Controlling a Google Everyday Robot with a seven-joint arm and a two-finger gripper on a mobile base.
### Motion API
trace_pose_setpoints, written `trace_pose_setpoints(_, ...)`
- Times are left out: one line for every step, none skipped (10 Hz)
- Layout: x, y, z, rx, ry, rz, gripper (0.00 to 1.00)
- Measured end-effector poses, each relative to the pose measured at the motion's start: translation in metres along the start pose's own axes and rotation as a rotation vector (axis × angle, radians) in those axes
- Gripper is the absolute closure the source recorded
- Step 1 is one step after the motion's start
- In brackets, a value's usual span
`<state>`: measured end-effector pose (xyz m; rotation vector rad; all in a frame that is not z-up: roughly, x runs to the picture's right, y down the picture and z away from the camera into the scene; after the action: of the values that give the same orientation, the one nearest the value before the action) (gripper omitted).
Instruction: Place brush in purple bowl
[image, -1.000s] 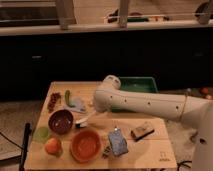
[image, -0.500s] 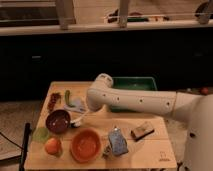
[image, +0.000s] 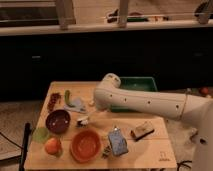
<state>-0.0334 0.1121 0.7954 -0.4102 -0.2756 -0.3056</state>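
Note:
The purple bowl (image: 58, 121) sits at the left of the wooden table (image: 150, 150), behind the orange bowl (image: 86, 145). A small white piece that looks like the brush (image: 82, 120) shows just right of the purple bowl's rim, at the tip of my arm. My gripper (image: 89, 116) is at the low end of the white arm (image: 145, 102), which reaches in from the right; it hangs close to the bowl's right side, mostly hidden by the arm. Most of the brush is hidden.
A green tray (image: 131, 84) stands at the back, partly behind the arm. A short wooden block brush (image: 142, 130) and a blue bag (image: 117, 141) lie at the front right. An orange fruit (image: 52, 146), red items (image: 52, 101) and a grey cloth (image: 76, 105) are at the left.
My arm has barely moved, the gripper still at the right side of the purple bowl.

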Motion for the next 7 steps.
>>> trace_pose_setpoints(-0.003, -0.002, -0.006, 0.012, 0.000, -0.011, 1.00)
trace_pose_setpoints(-0.005, -0.003, -0.014, 0.025, -0.003, -0.020, 1.00)
trace_pose_setpoints(-0.009, -0.004, -0.022, 0.041, -0.012, -0.033, 1.00)
trace_pose_setpoints(-0.015, -0.005, -0.030, 0.058, -0.017, -0.051, 1.00)
trace_pose_setpoints(-0.021, -0.006, -0.037, 0.073, -0.020, -0.070, 1.00)
trace_pose_setpoints(-0.028, -0.008, -0.043, 0.089, -0.027, -0.091, 1.00)
trace_pose_setpoints(-0.033, -0.009, -0.048, 0.102, -0.037, -0.111, 1.00)
